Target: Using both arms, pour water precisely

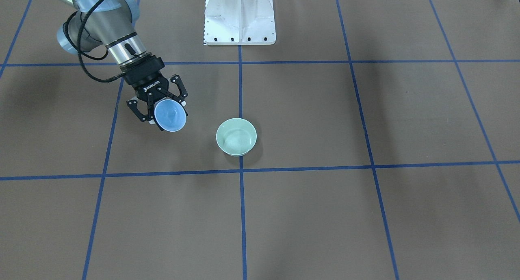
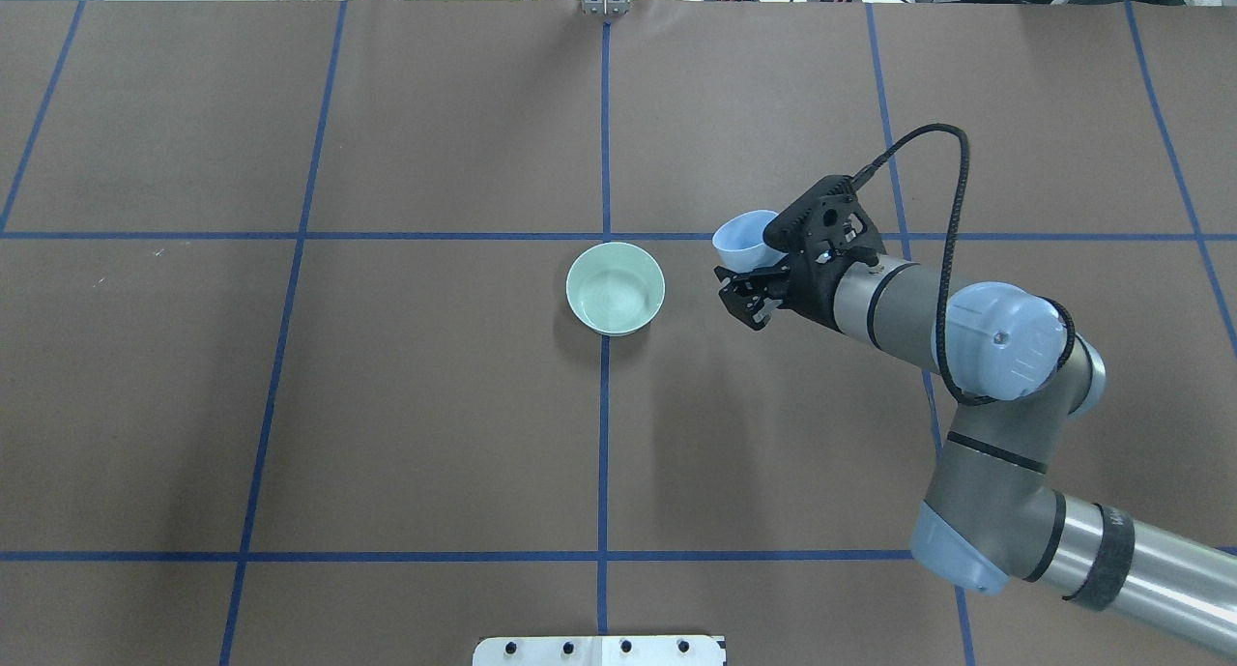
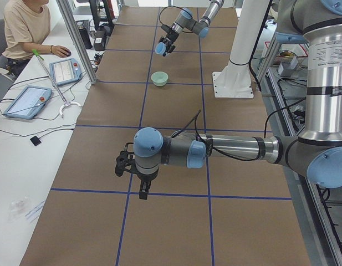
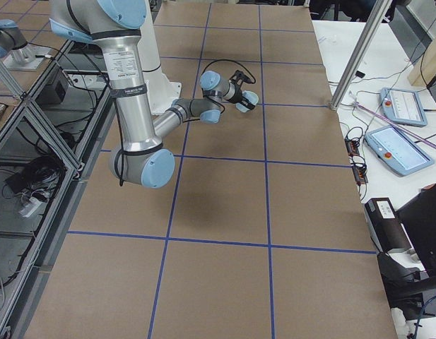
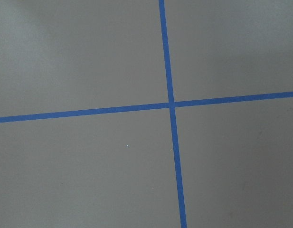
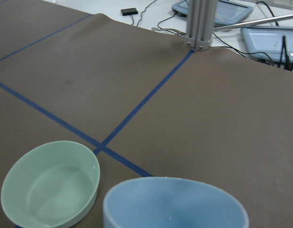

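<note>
My right gripper (image 1: pixel 162 109) is closed around the outside of a pale blue bowl (image 1: pixel 170 115), held off the table and tipped so its mouth faces the operators' side. From overhead the blue bowl (image 2: pixel 742 241) hangs just right of a mint green bowl (image 2: pixel 615 287) standing on the centre tape line. Pale ripples of water (image 1: pixel 235 140) lie in the green bowl (image 6: pixel 51 183), and the right wrist view shows small droplets inside the blue bowl (image 6: pixel 174 204). My left gripper (image 3: pixel 128 165) shows only in the left side view, well above the table; I cannot tell its state.
A white pedestal (image 1: pixel 239 16) stands at the robot's side of the table. Blue tape lines (image 5: pixel 170 104) grid the brown surface. A metal post (image 6: pixel 201 23) rises at the far edge. A seated person (image 3: pixel 26 27) and tablets (image 3: pixel 27 101) are at a side bench.
</note>
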